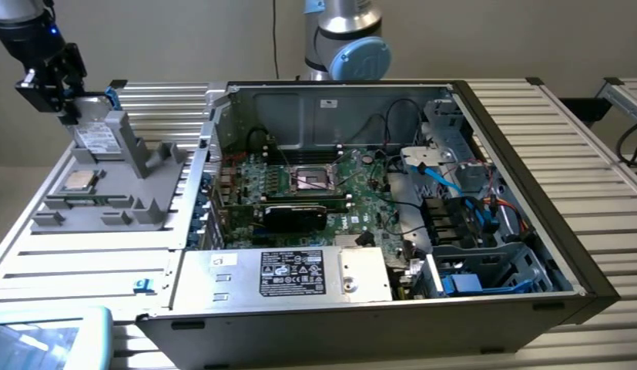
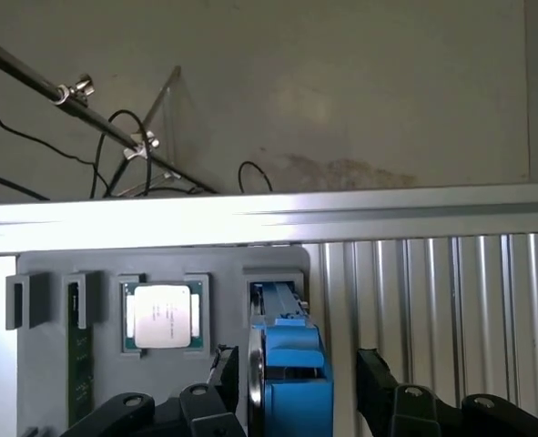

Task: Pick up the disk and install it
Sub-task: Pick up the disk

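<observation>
Wrist view: end effector [image 2: 298,369] released, jaws wide astride the disk [image 2: 289,401], open room beside its blue edge.

Slatted metal table [image 1: 606,139] with grey fixture [image 1: 143,196] and computer case [image 1: 329,327]

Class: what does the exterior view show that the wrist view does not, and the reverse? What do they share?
Exterior view: open computer case, motherboard, silver power supply. Wrist view: a rod with clips and black cables by the wall. Both: grey holder, processor chip, the disk upright in the holder, the open claw straddling the disk.
</observation>
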Tool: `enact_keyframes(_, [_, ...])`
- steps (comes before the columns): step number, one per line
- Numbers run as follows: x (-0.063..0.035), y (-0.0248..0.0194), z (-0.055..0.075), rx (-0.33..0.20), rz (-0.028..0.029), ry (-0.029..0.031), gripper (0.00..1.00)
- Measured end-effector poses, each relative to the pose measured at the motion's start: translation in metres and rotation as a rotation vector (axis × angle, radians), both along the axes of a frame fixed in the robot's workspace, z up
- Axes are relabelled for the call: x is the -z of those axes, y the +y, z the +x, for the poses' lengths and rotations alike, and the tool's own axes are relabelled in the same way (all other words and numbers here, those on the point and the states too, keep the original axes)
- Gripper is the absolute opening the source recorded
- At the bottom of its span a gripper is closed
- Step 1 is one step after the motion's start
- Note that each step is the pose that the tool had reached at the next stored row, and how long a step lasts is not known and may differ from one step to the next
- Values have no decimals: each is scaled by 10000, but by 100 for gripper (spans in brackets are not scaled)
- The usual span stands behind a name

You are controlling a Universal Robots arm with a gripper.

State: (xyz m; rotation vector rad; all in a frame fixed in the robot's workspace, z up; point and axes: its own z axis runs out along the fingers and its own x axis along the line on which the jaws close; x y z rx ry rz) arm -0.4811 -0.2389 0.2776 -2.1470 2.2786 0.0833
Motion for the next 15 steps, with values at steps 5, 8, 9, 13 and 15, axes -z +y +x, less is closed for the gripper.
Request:
enact_keyframes(5, [8, 0, 0, 122, 10, -1, 63])
enact_keyframes(8, [8, 0, 1, 138, 12, -1, 63])
enact_keyframes(9, [9, 0, 1, 139, 13, -1, 63])
enact_keyframes(13, [10, 0, 1, 169, 13, -2, 63])
enact_keyframes(15, [10, 0, 1, 227, 13, -2, 63])
